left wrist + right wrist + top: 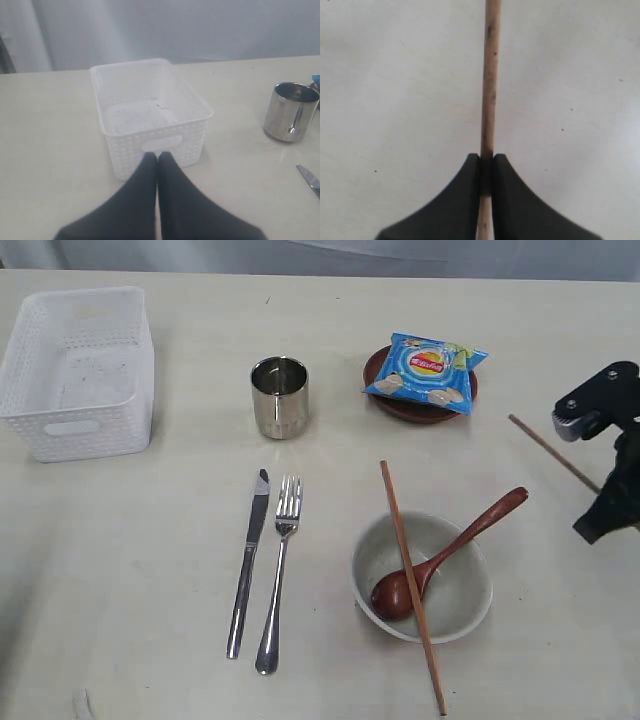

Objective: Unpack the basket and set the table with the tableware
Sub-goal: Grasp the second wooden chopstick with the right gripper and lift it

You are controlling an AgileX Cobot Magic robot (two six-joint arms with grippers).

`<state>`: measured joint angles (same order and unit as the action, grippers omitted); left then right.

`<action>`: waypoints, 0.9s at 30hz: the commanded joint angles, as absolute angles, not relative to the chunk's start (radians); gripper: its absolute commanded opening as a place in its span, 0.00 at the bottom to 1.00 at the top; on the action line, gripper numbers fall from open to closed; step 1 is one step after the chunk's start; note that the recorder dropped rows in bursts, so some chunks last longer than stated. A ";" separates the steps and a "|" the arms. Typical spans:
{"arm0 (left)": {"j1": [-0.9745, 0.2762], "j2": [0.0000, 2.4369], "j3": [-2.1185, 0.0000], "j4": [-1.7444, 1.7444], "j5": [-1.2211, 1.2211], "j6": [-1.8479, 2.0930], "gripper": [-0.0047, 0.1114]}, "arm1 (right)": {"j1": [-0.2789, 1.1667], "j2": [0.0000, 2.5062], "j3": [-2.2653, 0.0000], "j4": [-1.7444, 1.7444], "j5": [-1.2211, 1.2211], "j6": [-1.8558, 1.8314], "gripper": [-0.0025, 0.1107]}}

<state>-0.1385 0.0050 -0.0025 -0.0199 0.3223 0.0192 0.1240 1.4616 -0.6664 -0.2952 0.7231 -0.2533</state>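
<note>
Right gripper [486, 158] pinching chopstick [490, 75] over bare table [395, 75], left gripper [157, 156] closed, apparently empty, before basket [125, 155] rim

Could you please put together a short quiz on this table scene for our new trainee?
1. Fill in the blank: the fork lies beside the ____.
2. True or false: the chip bag lies in the bowl.
3. What is the right gripper shut on? A) the fork B) a chopstick C) the chip bag

Key:
1. knife
2. False: it lies on the plate.
3. B
</note>
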 commanded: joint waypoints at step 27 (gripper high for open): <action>-0.146 0.000 0.000 -0.023 0.320 0.021 0.04 | 0.337 1.308 -0.708 0.453 1.027 -0.168 0.02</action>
